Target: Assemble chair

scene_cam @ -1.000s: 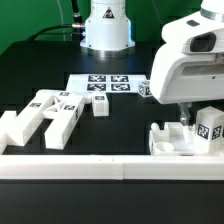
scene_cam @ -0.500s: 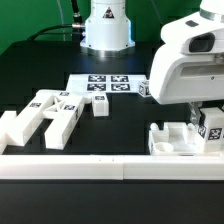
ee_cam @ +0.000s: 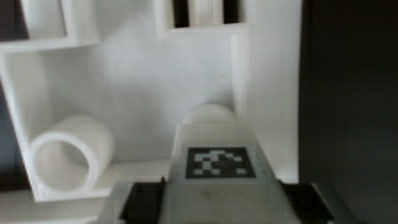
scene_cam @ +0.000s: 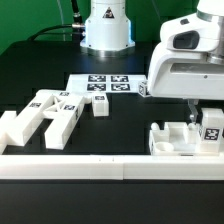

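Observation:
The chair is in separate white pieces. A tagged white leg piece (scene_cam: 212, 129) stands upright over the large slab piece (scene_cam: 172, 141) at the exterior view's right. My gripper (scene_cam: 210, 119) is shut on it from above. In the wrist view the leg piece (ee_cam: 217, 150) runs between my dark fingers (ee_cam: 143, 202), its tag facing the camera, and my gripper (ee_cam: 217, 203) clamps both its sides. The slab (ee_cam: 125, 90) lies below with a round socket (ee_cam: 68, 150). Several more chair pieces (scene_cam: 45, 115) lie at the exterior view's left.
The marker board (scene_cam: 105, 85) lies at the back middle, with a small tagged block (scene_cam: 99, 107) in front of it and another (scene_cam: 144, 90) at its right end. A long white border rail (scene_cam: 90, 168) runs along the front. The arm's base (scene_cam: 105, 30) stands behind.
My jaws have closed from wide open onto the leg piece. The hand sits in the same place as a second ago; the loose pieces have not moved.

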Action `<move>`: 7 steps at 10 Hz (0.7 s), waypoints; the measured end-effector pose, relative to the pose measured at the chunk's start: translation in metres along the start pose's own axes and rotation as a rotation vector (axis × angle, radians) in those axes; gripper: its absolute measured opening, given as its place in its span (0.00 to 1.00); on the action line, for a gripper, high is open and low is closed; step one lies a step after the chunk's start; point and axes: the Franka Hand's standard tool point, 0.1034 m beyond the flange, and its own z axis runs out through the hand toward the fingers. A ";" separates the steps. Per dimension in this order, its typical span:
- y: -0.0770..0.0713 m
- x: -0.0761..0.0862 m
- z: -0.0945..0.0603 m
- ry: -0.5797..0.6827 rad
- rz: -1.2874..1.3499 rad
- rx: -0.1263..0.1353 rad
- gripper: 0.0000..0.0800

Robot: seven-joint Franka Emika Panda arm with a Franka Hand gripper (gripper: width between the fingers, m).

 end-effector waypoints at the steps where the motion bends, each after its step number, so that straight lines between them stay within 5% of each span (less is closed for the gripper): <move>1: -0.001 0.000 0.000 0.001 0.102 0.001 0.36; 2: -0.001 0.000 0.000 -0.001 0.159 -0.001 0.36; 3: 0.000 -0.002 -0.001 -0.008 0.074 -0.057 0.36; 7: -0.004 -0.003 0.000 -0.012 0.370 -0.037 0.36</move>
